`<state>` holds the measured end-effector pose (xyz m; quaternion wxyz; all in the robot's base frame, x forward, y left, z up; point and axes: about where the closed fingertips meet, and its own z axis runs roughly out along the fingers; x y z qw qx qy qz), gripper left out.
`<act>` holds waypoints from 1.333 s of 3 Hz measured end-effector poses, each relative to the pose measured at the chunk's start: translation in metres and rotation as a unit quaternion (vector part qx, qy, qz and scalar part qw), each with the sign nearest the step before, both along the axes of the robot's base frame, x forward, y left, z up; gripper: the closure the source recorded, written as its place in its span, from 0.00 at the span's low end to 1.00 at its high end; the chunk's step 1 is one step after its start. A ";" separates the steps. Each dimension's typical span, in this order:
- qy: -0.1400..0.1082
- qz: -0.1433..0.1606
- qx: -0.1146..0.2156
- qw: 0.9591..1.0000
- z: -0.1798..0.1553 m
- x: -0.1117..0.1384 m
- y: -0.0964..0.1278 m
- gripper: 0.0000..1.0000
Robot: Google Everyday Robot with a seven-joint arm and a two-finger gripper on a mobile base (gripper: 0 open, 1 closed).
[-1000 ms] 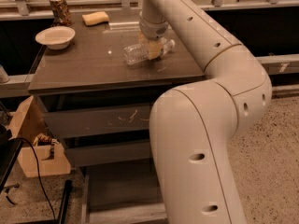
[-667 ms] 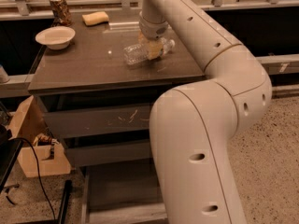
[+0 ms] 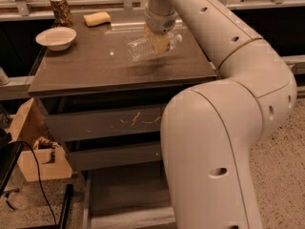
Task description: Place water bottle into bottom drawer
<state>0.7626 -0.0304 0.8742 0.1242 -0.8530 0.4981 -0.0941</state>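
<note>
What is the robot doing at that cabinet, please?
The gripper is over the cabinet top, closed on the water bottle, which lies sideways and seems held just above the surface, judging by its shadow. The bottom drawer below is pulled open, and the bottle is not in it yet. A bowl, a can and a yellow sponge sit towards the back left.

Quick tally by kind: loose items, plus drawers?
Clear ribbed plastic water bottle, held by the gripper above the tabletop: 1
White round bowl: 1
Patterned metal can: 1
Yellow sponge: 1
Grey-brown wood drawers, bottom drawer open: 3
Total: 7
</note>
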 end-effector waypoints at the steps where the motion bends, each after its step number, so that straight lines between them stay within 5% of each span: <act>1: 0.002 -0.011 -0.003 1.000 0.015 -0.026 -0.015 1.00; 3: 0.020 -0.019 -0.007 1.000 0.025 -0.112 -0.025 1.00; 4: 0.020 -0.019 -0.007 1.000 0.025 -0.113 -0.025 1.00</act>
